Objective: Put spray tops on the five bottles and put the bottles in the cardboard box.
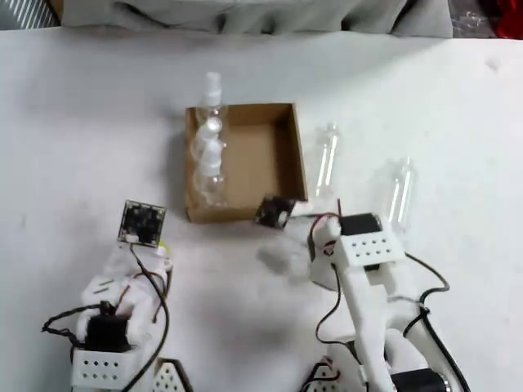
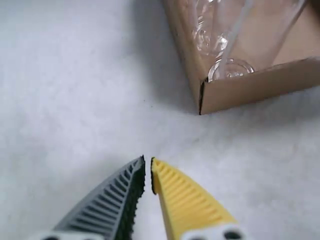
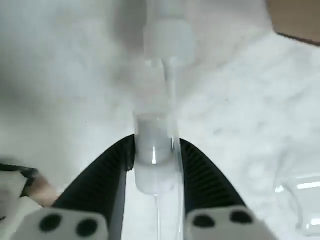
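A: We log the left arm as white printed shells around a black motor block, plus a white plate dotted with rows of small holes.
B: Agreed. We also see thin black cables running over it to a square black camera board.
A: On the left gripper we record one grey finger and one yellow finger, both ribbed and wedge-shaped.
B: We find the right arm white too, with a holed plate and black and red wires. On the right gripper we note two black ribbed fingers on white mounts with dark screw holes.
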Controlling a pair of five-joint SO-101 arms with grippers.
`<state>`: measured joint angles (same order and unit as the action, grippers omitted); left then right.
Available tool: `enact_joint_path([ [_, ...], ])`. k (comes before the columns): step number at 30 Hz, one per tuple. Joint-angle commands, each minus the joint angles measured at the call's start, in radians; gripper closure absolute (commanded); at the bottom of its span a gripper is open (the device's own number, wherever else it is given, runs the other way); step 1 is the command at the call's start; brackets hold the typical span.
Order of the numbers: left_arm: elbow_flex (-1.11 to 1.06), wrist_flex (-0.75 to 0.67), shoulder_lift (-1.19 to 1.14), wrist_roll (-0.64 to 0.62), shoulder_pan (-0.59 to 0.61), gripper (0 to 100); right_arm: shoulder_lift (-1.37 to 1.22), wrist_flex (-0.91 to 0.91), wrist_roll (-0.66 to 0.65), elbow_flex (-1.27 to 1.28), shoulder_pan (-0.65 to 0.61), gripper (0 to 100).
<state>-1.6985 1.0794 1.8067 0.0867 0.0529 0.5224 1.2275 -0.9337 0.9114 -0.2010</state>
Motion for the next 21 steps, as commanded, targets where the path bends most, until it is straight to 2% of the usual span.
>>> enact_joint_path([
  [1, 0.005, -0.02, 0.021, 0.002, 0.062, 98, 0.021, 0.096, 0.153, -0.106, -0.018, 98.2],
  [4, 0.008, -0.057, 0.021, -0.017, 0.134, 98, 0.03, 0.15, 0.222, -0.11, -0.084, 98.2],
  [8, 0.008, -0.13, 0.021, -0.153, 0.214, 98, 0.03, 0.213, 0.282, -0.115, -0.18, 98.2],
  [14, 0.006, -0.233, 0.021, -0.273, 0.315, 98, 0.022, 0.225, 0.338, -0.115, -0.337, 98.2],
  [17, 0.006, -0.275, 0.021, -0.305, 0.364, 98, 0.021, 0.145, 0.454, -0.115, -0.44, 98.2],
  [21, 0.006, -0.287, 0.021, -0.304, 0.383, 98, 0.019, -0.028, 0.694, -0.109, -0.57, 98.1],
])
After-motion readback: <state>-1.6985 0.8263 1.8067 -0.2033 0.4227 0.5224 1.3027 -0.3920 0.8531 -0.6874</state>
